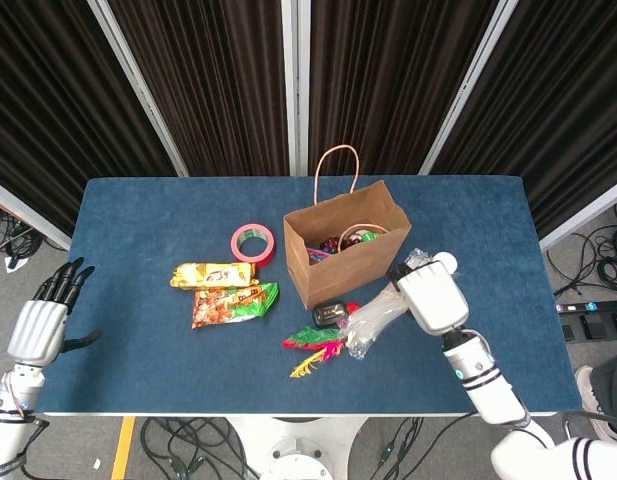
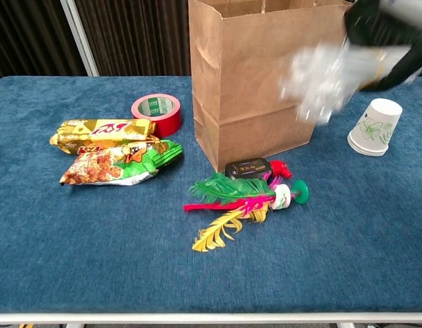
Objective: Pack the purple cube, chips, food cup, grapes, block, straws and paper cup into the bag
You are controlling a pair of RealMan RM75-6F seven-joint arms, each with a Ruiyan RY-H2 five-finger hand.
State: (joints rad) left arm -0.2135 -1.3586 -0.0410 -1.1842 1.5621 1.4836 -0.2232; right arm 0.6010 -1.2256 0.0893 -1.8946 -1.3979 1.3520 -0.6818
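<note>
Head view: an open brown paper bag (image 1: 340,255) stands at the centre of a blue table (image 1: 138,380), with some items already inside. At its 4 o'clock the right hand (image 1: 431,300) holds a clear bundle of straws (image 1: 373,322) lifted off the table, angled toward 8 o'clock. The paper cup (image 1: 444,263) peeks out just behind that hand. At the bag's 9 o'clock lie two chip packets (image 1: 224,292) and a roll of red tape (image 1: 252,242); at its 6 o'clock, a small black item (image 1: 329,314) and a feathered toy (image 1: 318,352). The left hand (image 1: 40,325) hangs off the table's 8 o'clock corner — fingers spread, empty. Chest view: the straws (image 2: 319,83) blur in front of the bag (image 2: 255,75), and the cup (image 2: 372,127) stands upside down at its 3 o'clock.
</note>
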